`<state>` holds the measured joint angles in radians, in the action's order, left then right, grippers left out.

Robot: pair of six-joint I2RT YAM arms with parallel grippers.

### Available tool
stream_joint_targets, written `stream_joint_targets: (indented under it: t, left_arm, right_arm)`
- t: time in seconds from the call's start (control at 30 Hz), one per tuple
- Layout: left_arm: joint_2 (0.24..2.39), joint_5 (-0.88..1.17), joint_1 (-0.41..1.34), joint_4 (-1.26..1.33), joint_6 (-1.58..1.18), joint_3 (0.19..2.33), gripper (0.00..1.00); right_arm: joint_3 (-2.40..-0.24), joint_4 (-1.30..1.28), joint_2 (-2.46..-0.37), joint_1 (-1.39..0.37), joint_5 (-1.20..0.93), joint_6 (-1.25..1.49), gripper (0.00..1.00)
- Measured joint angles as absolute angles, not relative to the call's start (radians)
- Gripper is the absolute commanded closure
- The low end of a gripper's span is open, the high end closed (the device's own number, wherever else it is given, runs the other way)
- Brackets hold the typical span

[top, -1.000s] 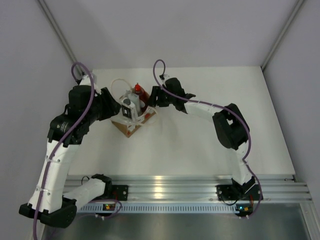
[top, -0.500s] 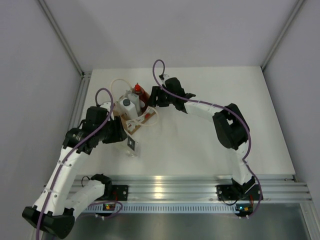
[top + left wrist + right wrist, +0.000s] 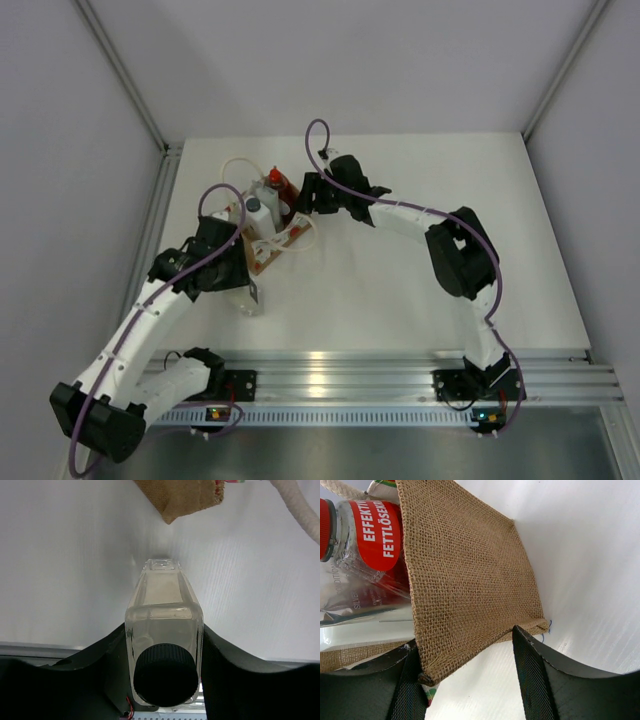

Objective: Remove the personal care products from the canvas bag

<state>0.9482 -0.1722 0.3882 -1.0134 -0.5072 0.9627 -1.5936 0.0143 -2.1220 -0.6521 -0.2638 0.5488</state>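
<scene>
My left gripper [image 3: 246, 292] is shut on the clear bottle [image 3: 249, 302] with a dark cap, holding it upright at the table, near-left of the canvas bag [image 3: 268, 248]. In the left wrist view the bottle [image 3: 162, 595] sits between my fingers, and the bag's corner [image 3: 185, 500] lies beyond it. The white bottle [image 3: 255, 210] and the red bottle [image 3: 278, 185] stand in the bag. My right gripper [image 3: 305, 196] is open, its fingers straddling the bag's burlap side [image 3: 465, 580]. The red bottle [image 3: 370, 530] and the silvery pouch [image 3: 360, 615] show inside.
White rope handles [image 3: 232, 168] loop off the bag to the far left and the near right, and one [image 3: 300, 505] crosses the left wrist view. An aluminium rail [image 3: 380, 370] runs along the table's near edge. Grey walls with metal posts [image 3: 130, 90] close in the left, back and right.
My left arm has drawn the clear bottle out of the bag, carried it to the near left and lowered it to the table. The right arm has not moved.
</scene>
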Motion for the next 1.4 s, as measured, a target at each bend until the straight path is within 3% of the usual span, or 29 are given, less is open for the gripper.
stream_joint_targets:
  t: [0.17,0.23,0.3,0.33,0.47,0.57,0.67,1.0,1.13,1.4]
  left_arm:
    - [0.977,-0.231,0.389,-1.013,-0.534,0.963,1.0]
    - [0.993,-0.247,0.392,-1.012,-0.542,0.963,0.92]
    - [1.009,-0.254,0.396,-1.01,-0.548,0.963,0.83]
    - [1.016,-0.256,0.398,-1.01,-0.55,0.963,0.74]
    - [1.026,-0.257,0.401,-1.01,-0.553,0.963,0.57]
    - [1.033,-0.258,0.401,-1.01,-0.554,0.963,0.35]
    - [1.038,-0.261,0.402,-0.992,-0.552,0.963,0.21]
    - [1.005,-0.23,0.402,-0.993,-0.544,1.038,0.07]
    - [0.981,-0.206,0.402,-1.008,-0.533,1.167,0.02]
    - [1.002,-0.31,0.403,-1.011,-0.567,1.511,0.02]
  right_arm:
    - [-1.594,0.014,-2.122,-0.652,-0.264,0.549,0.41]
    - [-1.594,0.014,-2.122,-0.652,-0.264,0.549,0.4]
    - [-1.594,0.014,-2.122,-0.652,-0.263,0.546,0.4]
    - [-1.594,0.014,-2.122,-0.652,-0.264,0.545,0.4]
    - [-1.594,0.014,-2.122,-0.652,-0.263,0.543,0.4]
    - [-1.594,0.014,-2.122,-0.652,-0.263,0.542,0.4]
    - [-1.594,0.014,-2.122,-0.652,-0.263,0.542,0.4]
    - [-1.594,0.013,-2.122,-0.652,-0.263,0.542,0.4]
    - [-1.594,0.013,-2.122,-0.652,-0.263,0.541,0.4]
    - [-1.594,0.012,-2.122,-0.652,-0.263,0.538,0.39]
